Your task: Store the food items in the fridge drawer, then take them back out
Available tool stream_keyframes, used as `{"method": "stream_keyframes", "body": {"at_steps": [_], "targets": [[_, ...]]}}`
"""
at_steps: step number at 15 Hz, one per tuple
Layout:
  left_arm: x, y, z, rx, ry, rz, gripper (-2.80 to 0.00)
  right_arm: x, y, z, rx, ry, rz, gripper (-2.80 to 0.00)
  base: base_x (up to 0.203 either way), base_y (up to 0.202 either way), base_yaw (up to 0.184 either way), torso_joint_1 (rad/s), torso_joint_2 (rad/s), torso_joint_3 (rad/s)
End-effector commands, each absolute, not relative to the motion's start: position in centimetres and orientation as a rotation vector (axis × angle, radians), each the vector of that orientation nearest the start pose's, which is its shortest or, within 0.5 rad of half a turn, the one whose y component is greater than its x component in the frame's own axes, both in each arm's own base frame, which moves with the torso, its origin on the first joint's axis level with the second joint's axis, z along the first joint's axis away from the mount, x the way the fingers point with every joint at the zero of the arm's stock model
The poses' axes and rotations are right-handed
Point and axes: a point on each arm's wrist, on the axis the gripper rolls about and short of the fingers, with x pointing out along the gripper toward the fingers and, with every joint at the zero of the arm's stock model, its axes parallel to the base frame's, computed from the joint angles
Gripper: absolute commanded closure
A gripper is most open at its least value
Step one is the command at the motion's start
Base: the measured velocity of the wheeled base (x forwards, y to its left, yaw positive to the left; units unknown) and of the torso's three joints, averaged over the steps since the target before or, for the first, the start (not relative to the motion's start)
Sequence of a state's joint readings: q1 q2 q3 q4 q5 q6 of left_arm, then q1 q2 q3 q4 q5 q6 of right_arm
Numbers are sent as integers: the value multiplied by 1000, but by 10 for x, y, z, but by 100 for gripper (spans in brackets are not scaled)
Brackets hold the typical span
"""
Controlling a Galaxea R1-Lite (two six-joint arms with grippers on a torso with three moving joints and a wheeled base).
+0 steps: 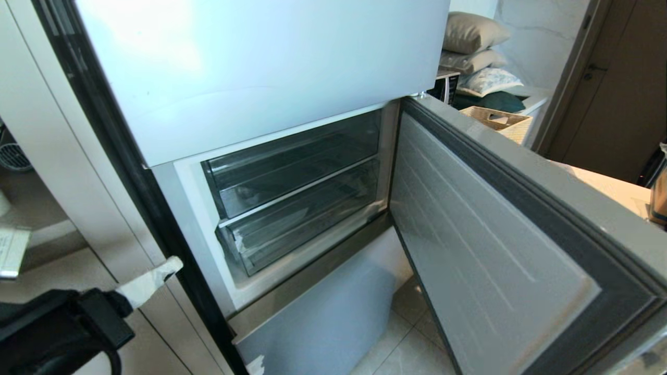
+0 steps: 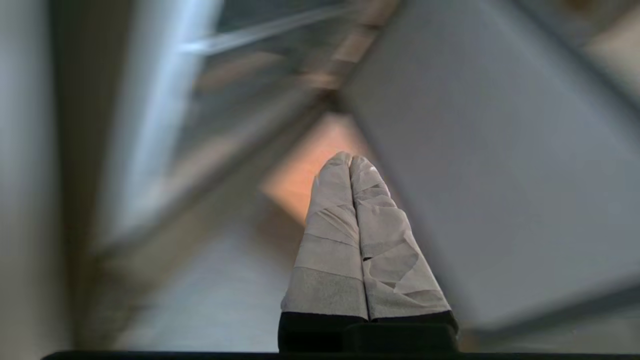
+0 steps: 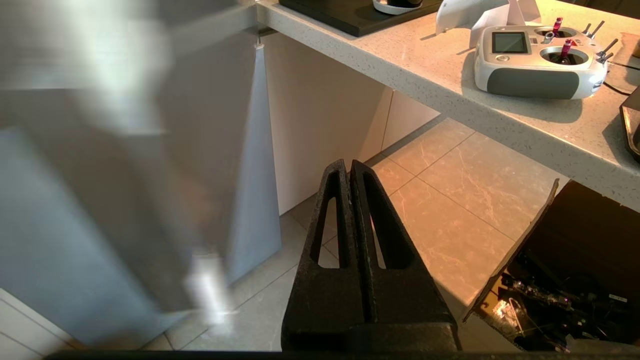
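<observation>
Left hand [image 1: 174, 264] raised at lower left, fingers pressed together; right hand [image 3: 351, 167] likewise closed.

The left gripper [image 2: 351, 159] has two long tapering fingers [image 2: 330, 240] wrapped in pale grey-white tape. The tape lies in overlapping bands, with wrinkles and some torn edges. Under the tape the base of the fingers is black. In the head view the left arm [image 1: 57, 328] is a bulky black housing with a black cable beside it. The right gripper [image 3: 350, 164] has bare black fingers [image 3: 385, 235] of rough, grainy material, each with a long narrow slot.
</observation>
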State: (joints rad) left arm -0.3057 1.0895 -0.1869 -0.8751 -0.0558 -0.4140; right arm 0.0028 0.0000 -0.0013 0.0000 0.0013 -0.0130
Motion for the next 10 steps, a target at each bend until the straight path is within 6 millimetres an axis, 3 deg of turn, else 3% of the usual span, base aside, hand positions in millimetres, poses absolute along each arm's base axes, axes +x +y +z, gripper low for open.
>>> {"method": "stream_keyframes", "body": {"at_steps": [1, 4, 7, 9, 10], "targets": [[94, -28, 170, -270, -19, -229, 0, -23, 0, 76, -14, -2, 5, 0, 0, 0, 0, 0, 0, 0], [49, -8, 161, -237, -125, -53, 0, -23, 0, 76, -14, -1, 5, 0, 0, 0, 0, 0, 0, 0], [13, 5, 134, -191, -131, 185, 0, -23, 0, 76, -15, -2, 5, 0, 0, 0, 0, 0, 0, 0], [2, 3, 111, -144, -24, 168, 0, -23, 0, 76, -12, -1, 5, 0, 0, 0, 0, 0, 0, 0], [1, 0, 101, -114, 65, 45, 0, -23, 0, 76, -12, -1, 5, 0, 0, 0, 0, 0, 0, 0]]}}
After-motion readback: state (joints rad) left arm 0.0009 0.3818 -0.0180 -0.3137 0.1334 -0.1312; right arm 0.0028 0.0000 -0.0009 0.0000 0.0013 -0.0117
